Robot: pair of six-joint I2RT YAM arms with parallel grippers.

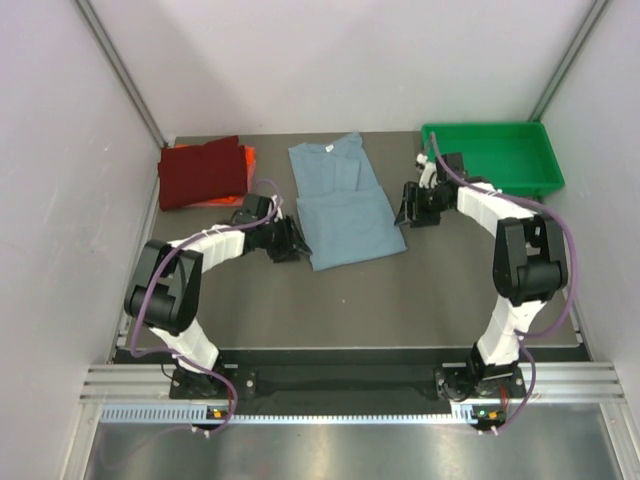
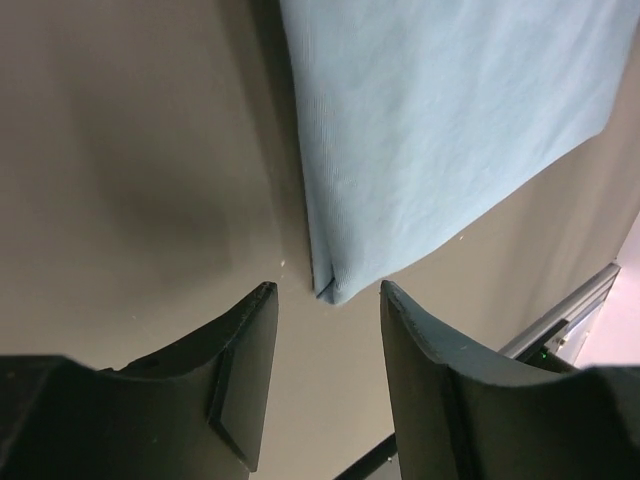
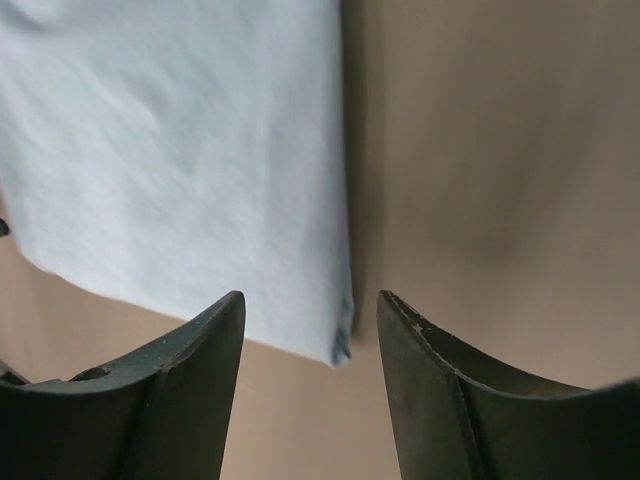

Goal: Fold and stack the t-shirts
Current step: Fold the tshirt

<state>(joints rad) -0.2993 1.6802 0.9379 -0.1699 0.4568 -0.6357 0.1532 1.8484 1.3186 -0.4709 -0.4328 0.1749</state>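
– Left tool (image 2: 325,290) is standing open for me, low over the desk (image 1: 400,300). Its two fingers are pointing at the near-left corner of the grey-blue t-shirt (image 1: 345,205) and are not gripping it.

– And the other side?

– Right tool (image 3: 310,295) is gaping too, with its jaws apart. The shirt's right-hand corner is lying just ahead of the gap between them, not pinched. I am seeing a doubled edge of cloth at both corners.

– What is the tray showing?

– Green tray (image 1: 500,160) is sitting at the far right corner of the desk, with its green floor showing from wall to wall. The right arm's cable is crossing its near-left corner in the overhead view.

– Where are the shirts lying?

– Grey-blue one is lying flat in the middle of the desk, collar toward the far side, with a wider layer covering its near half. The dark red t-shirt (image 1: 203,172) is resting folded at the far left. The orange t-shirt (image 1: 248,158) is peeking out from under its right edge.

– Arm poses?

– Left arm is reaching forward and bending right toward the cloth. Right arm is holding its elbow high and reaching left toward the shirt's right side.
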